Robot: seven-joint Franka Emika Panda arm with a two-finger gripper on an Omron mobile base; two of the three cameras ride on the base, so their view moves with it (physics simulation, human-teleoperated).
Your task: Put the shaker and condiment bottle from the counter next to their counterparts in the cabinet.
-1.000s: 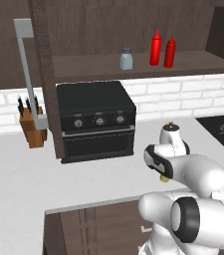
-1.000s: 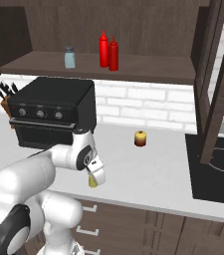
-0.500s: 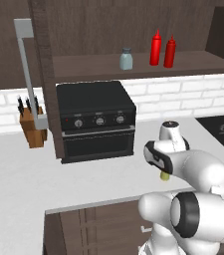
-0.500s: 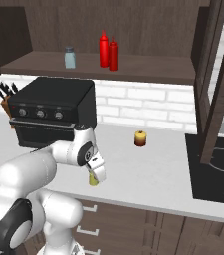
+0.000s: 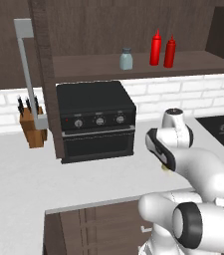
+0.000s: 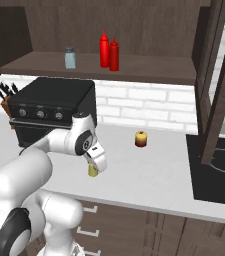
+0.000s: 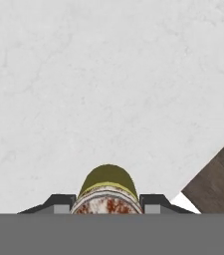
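My gripper [image 6: 96, 165] is shut on the small yellow shaker [image 6: 92, 171], holding it just above the counter [image 6: 149, 175] near its front edge. In the hand view the shaker [image 7: 107, 183] sits between my two dark fingertips [image 7: 58, 202], and the gripper [image 7: 107, 203] points down at the grey worktop [image 7: 108, 74]. On the cabinet shelf [image 5: 83, 67] stand the pale blue-grey shaker [image 5: 126, 59] and, further right, the taller red bottle [image 5: 156, 47] with the shorter red condiment bottle [image 5: 169, 51] right beside it.
A black toaster oven [image 5: 96, 122] stands on the counter below the shelf, with a knife block [image 5: 34, 128] to its left. A round yellow-and-red lump [image 6: 141, 139] lies near the back wall. A dark cooktop [image 6: 219, 170] is at the right. Cabinet doors [image 6: 219, 75] stand open.
The arm has risen slightly and carried the shaker up and a little away from the counter's front edge. The shelf items have not moved.
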